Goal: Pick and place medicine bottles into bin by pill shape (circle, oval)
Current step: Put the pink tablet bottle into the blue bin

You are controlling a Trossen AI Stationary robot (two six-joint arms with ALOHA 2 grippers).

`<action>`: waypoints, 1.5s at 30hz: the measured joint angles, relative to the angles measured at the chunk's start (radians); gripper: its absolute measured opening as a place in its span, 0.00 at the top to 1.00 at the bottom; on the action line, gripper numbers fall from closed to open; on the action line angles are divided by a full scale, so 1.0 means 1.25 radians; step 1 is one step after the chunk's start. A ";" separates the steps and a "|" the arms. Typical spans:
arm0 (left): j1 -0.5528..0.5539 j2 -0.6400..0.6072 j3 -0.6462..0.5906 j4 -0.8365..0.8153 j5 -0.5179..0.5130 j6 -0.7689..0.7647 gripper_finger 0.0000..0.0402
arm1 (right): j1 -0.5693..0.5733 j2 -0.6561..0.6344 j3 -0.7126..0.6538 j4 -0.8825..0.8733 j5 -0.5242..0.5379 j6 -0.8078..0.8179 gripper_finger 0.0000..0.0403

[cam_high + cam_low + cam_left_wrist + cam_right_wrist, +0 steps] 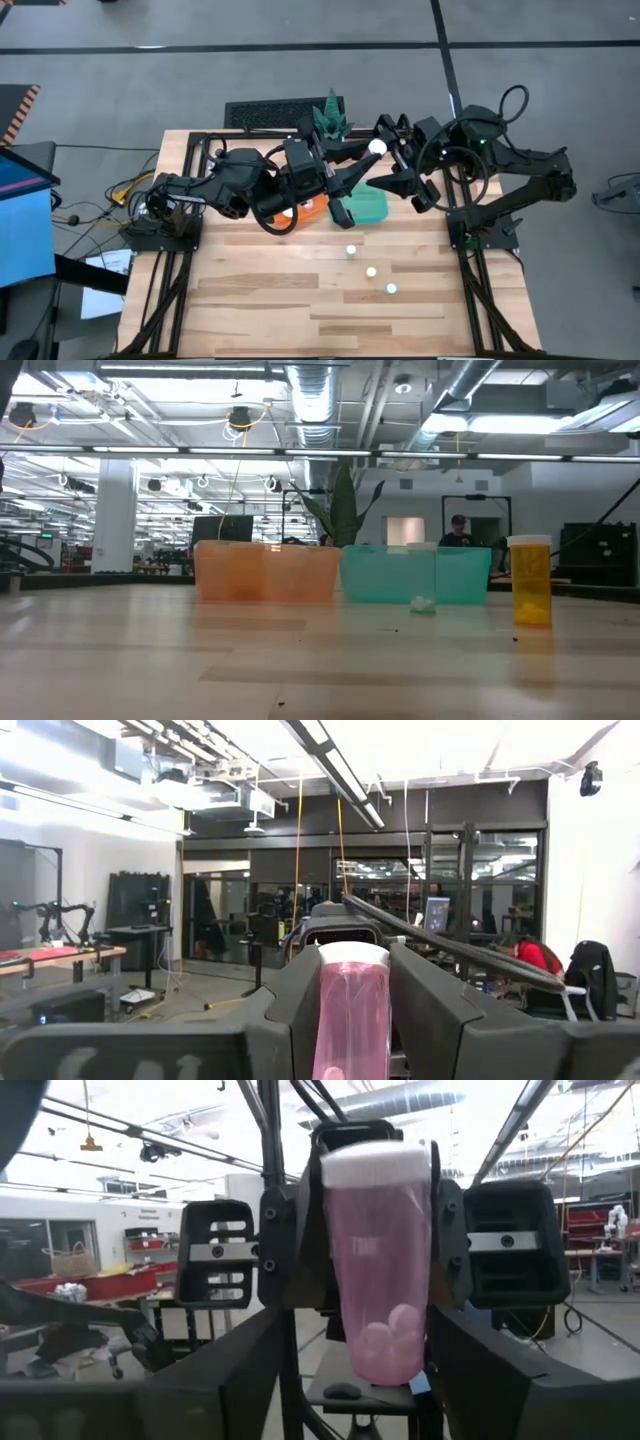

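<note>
My left gripper point(372, 152) is shut on a pink see-through medicine bottle point(382, 1260) with a white cap point(377, 146), high above the bins. Pale pills point(390, 1335) lie in its bottom. My right gripper point(385, 1342) is open and faces it from the table's right. Its fingers stand on either side of the bottle's lower part, and I see no touch. Three more medicine bottles stand on the table, showing white caps point(351, 250), point(371, 271), point(391, 289). One yellow bottle point(530, 582) shows in the low view. My left gripper pinches the pink bottle by its side walls point(345, 1240) between its two fingers, below the cap. The fingers come from the table's left, slanting a little upward. The bottle stands upright in the hold, cap up, lifted clear of the table and bins.
An orange bin point(265, 572) and a teal bin point(415, 575) stand side by side at the table's far middle, below the grippers. A green plant point(330, 115) stands behind them. Bare wood lies toward the near edge.
</note>
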 joint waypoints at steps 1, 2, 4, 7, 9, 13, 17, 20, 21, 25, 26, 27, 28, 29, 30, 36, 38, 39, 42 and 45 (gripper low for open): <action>0.000 0.000 0.000 0.000 0.000 0.000 0.76 | 0.000 -0.001 0.000 -0.001 0.002 0.000 0.39; 0.000 0.000 0.000 0.000 0.000 0.000 0.76 | 0.000 -0.001 0.000 -0.003 0.002 0.000 0.42; 0.000 0.000 0.000 0.000 0.000 -0.004 0.76 | -0.002 -0.003 0.000 0.000 0.002 -0.001 0.48; 0.000 0.000 0.000 0.000 0.002 -0.006 0.76 | -0.002 -0.004 0.000 0.000 0.003 -0.003 0.58; 0.000 0.000 0.000 -0.001 0.003 -0.008 0.76 | -0.002 -0.002 0.000 0.000 0.003 -0.007 0.64; 0.000 0.000 0.000 -0.002 0.001 -0.018 0.76 | -0.002 -0.001 0.000 -0.002 0.003 -0.012 0.75; 0.000 0.000 0.000 -0.002 0.000 -0.022 0.76 | -0.002 -0.001 0.000 -0.002 0.002 -0.011 0.79; 0.000 0.000 0.000 -0.003 -0.002 -0.029 0.75 | -0.002 -0.001 0.000 -0.005 0.002 -0.009 0.77; 0.000 0.000 0.000 -0.006 -0.002 -0.037 0.75 | -0.002 -0.001 0.000 -0.008 0.002 -0.009 0.76; -0.004 0.000 0.000 -0.032 -0.001 -0.053 0.69 | -0.002 -0.003 0.000 -0.027 0.000 -0.006 0.74; -0.007 0.000 0.000 -0.039 -0.003 -0.056 0.67 | -0.002 -0.005 0.000 -0.035 0.000 -0.006 0.74; -0.010 0.000 0.000 -0.044 -0.004 -0.060 0.64 | -0.002 -0.006 0.000 -0.042 -0.004 -0.006 0.74; -0.013 0.000 0.000 -0.051 -0.005 -0.065 0.62 | -0.004 -0.007 0.000 -0.045 -0.005 -0.006 0.75; -0.016 0.000 0.000 -0.058 -0.007 -0.071 0.59 | -0.005 -0.008 0.000 -0.049 -0.006 -0.007 0.76; -0.019 -0.001 0.000 -0.069 -0.010 -0.080 0.56 | -0.005 -0.013 0.000 -0.061 -0.006 -0.007 0.76; -0.047 -0.001 0.000 -0.122 -0.068 -0.104 0.43 | -0.007 -0.036 0.000 -0.109 0.004 -0.021 0.77; -0.058 -0.001 0.000 -0.134 -0.084 -0.106 0.41 | -0.007 -0.050 0.000 -0.157 0.007 -0.026 0.77; -0.064 -0.001 0.000 -0.138 -0.090 -0.106 0.40 | -0.008 -0.055 0.000 -0.181 0.009 -0.030 0.77; -0.084 -0.004 0.000 -0.171 -0.130 -0.114 0.38 | -0.008 -0.073 0.000 -0.291 0.011 -0.062 0.77; -0.098 -0.014 0.000 -0.241 -0.165 -0.149 0.37 | -0.007 -0.083 0.000 -0.410 0.031 -0.083 0.77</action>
